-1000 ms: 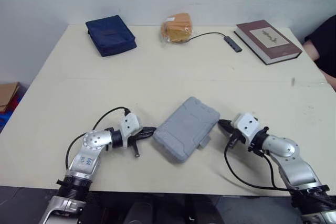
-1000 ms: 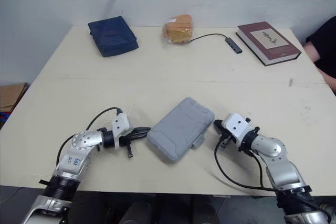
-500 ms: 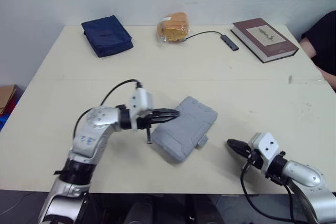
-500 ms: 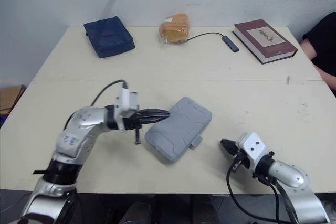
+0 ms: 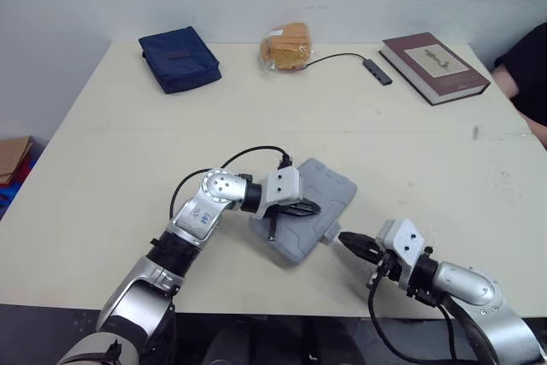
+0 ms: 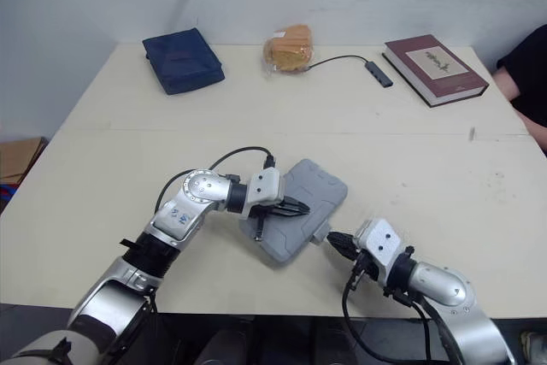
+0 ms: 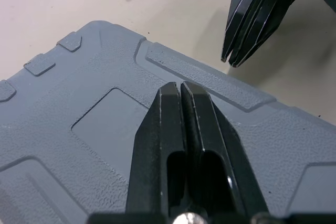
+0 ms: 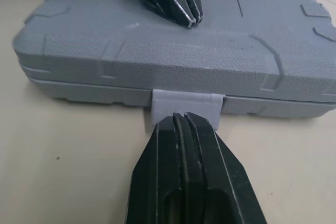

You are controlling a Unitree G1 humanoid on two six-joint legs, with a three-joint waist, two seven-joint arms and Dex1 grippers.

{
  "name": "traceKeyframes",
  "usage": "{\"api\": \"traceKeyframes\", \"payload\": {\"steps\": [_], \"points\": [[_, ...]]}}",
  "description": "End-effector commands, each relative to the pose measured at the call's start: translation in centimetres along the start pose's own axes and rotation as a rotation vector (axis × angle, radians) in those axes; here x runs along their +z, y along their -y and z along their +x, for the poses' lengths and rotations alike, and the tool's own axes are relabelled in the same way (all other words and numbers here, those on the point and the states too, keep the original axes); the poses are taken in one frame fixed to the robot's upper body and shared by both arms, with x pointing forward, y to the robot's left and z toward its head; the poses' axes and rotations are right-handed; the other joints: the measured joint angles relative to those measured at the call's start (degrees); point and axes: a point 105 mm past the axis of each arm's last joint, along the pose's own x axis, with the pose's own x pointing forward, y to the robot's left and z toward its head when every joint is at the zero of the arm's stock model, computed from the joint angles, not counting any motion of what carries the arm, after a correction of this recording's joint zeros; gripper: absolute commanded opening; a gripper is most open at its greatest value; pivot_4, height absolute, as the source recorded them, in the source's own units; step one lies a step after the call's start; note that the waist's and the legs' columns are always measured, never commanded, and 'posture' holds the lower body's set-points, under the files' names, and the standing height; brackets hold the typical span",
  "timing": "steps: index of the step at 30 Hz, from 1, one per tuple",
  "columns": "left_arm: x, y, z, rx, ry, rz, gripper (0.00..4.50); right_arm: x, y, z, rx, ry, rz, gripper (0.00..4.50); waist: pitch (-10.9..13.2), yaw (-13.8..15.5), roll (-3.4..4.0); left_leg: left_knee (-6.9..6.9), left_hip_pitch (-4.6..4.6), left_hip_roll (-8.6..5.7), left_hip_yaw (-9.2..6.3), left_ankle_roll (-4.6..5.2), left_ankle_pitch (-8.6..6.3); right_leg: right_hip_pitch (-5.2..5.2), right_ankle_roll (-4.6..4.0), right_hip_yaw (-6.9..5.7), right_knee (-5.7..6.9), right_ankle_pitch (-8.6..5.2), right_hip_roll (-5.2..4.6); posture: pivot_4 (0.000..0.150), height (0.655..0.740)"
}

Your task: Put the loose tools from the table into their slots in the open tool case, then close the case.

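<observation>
Closed tool case [image 5: 329,187] is lying on the counter [image 5: 256,117], lower centre of the frame.
The left hand [image 5: 309,208], fingers together, is reaching over its grey lid; further right, the right hand [image 5: 349,243], fingers also together, is pointing at the latch tab [image 8: 186,100].

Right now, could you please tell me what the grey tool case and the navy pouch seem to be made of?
Tool case: moulded grey plastic, matte, judging by its pebbled grain and pressed ribs. Pouch: probably woven fabric, matte; soft rounded edges suggest it.
</observation>
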Motion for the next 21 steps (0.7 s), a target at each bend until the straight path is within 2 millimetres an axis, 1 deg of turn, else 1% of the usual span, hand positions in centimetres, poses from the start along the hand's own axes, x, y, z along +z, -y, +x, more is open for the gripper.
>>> {"api": "traceKeyframes", "payload": {"steps": [1,4,8,11,16,18,21], "points": [[-3.7,1.7,0.5,-0.027,-0.122,-0.105,0.03,0.0,-0.2,0.9,0.012,0.002,-0.033,0.0,-0.16,-0.01,0.09,-0.01,0.0,0.0,-0.01,0.0,0.0,0.0,0.0,0.0,0.0,0.0,0.0,0.15,0.74],[-3.9,1.8,0.2,-0.015,-0.128,-0.116,0.03,-0.5,0.1,1.6,0.013,-0.008,-0.065,0.0,-0.22,0.0,0.0,-0.02,-0.02,0.01,-0.08,-0.02,0.01,-0.01,-0.01,0.02,-0.02,-0.01,-0.01,0.15,0.74],[-4.5,1.5,-0.2,0.005,-0.152,-0.127,0.03,-0.9,0.2,2.5,0.039,-0.016,-0.063,0.0,-0.44,-0.06,0.01,-0.02,0.0,0.01,-0.06,-0.04,0.02,0.0,-0.01,0.01,-0.01,-0.01,-0.01,0.15,0.74],[-4.7,1.3,-0.4,0.011,-0.158,-0.129,0.03,-0.3,0.5,3.1,0.034,0.02,-0.058,0.0,-0.66,-0.27,-0.12,-0.04,0.05,0.06,-0.05,-0.02,0.01,0.01,-0.03,0.01,0.0,-0.01,-0.02,0.15,0.74],[-5.0,1.1,-0.5,0.016,-0.17,-0.14,0.03,0.3,1.1,4.0,0.039,0.037,-0.067,0.0,-0.68,-0.74,-0.12,-0.05,0.11,0.09,-0.05,0.03,-0.02,0.04,-0.05,0.02,0.05,-0.02,-0.03,0.15,0.74],[-5.1,1.2,-0.5,0.014,-0.174,-0.148,0.03,0.4,1.1,4.3,0.05,0.034,-0.065,0.0,-0.68,-0.92,-0.12,-0.06,0.1,0.1,-0.05,0.03,-0.02,0.03,-0.06,0.03,0.07,-0.03,-0.04,0.15,0.74],[-5.9,1.2,-0.6,0.018,-0.188,-0.174,0.03,0.2,0.9,5.1,0.077,0.005,-0.052,0.0,-0.72,-1.45,-0.17,-0.08,0.11,0.12,-0.06,0.02,-0.02,0.03,-0.08,0.04,0.07,-0.04,-0.04,0.15,0.74]]}}
